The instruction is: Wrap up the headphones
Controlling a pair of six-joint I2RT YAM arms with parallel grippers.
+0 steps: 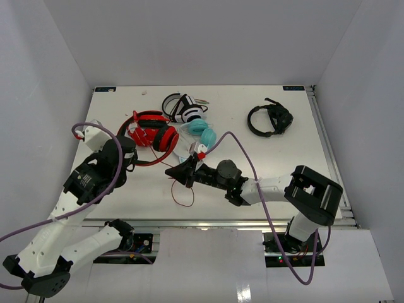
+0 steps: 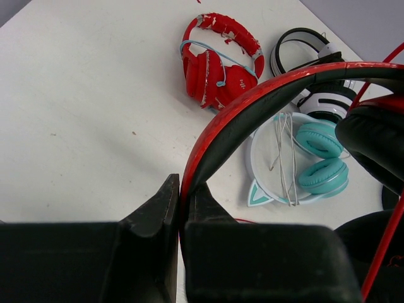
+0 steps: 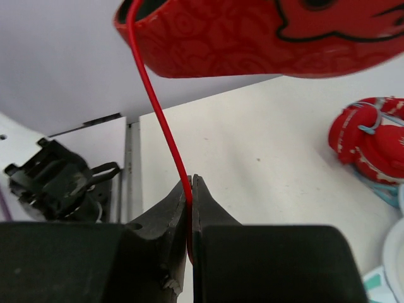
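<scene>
The headphones (image 1: 164, 140) have a red headband with black padding (image 2: 252, 107) and are held just above the table's left middle. My left gripper (image 1: 131, 156) (image 2: 183, 184) is shut on the headband's middle. One red ear cup (image 3: 252, 38) hangs close above my right gripper (image 1: 177, 173) (image 3: 191, 180). That gripper is shut on the thin red cable (image 3: 158, 107), just right of the headphones. The cable's loose end loops down on the table (image 1: 183, 197). A stretch of the cable also shows at the right of the left wrist view (image 2: 379, 252).
A smaller all-red pair (image 2: 218, 63) (image 3: 372, 139) lies behind the held one. To its right are a white-and-black pair (image 1: 183, 107) (image 2: 315, 69) and a teal cat-ear pair (image 1: 201, 131) (image 2: 315, 158). A black headset (image 1: 268, 120) lies at the back right. The table's edge rail (image 3: 129, 164) is near the right gripper.
</scene>
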